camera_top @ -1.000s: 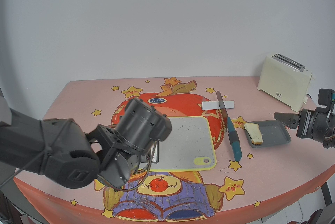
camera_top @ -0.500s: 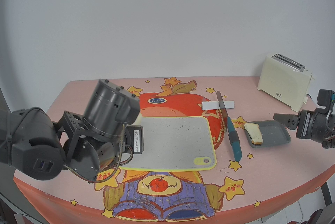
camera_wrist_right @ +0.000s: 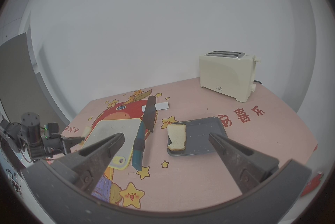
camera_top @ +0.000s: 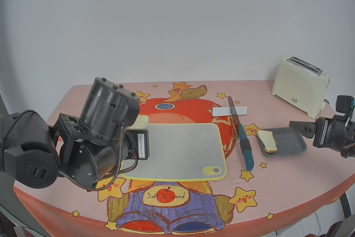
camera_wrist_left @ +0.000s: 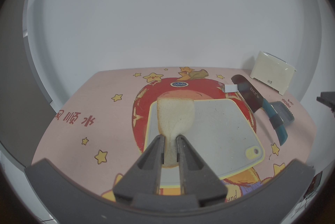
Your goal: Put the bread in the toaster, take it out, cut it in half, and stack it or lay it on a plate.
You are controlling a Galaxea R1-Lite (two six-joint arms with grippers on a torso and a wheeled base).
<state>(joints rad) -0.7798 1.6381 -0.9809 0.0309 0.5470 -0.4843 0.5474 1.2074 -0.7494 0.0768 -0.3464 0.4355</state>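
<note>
Left gripper (camera_wrist_left: 170, 139): clenched on a bread slice (camera_wrist_left: 175, 113), which stands upright between the fingers above the left edge of the cutting board (camera_top: 181, 149).
Right gripper (camera_wrist_right: 165, 135): fingers spread wide with nothing between them, at the right edge of the desk (camera_top: 296, 182), just beside the plate (camera_top: 292, 139).
Plate: grey, near the desk's right edge; a second piece of bread (camera_top: 268, 141) lies at its left end.
Knife (camera_top: 242, 138): teal handle, lying between cutting board and plate, blade toward the back edge, across a white strip (camera_top: 222, 111).
Cutting board: middle of the desk.
Toaster (camera_top: 300, 86): back right corner.
</note>
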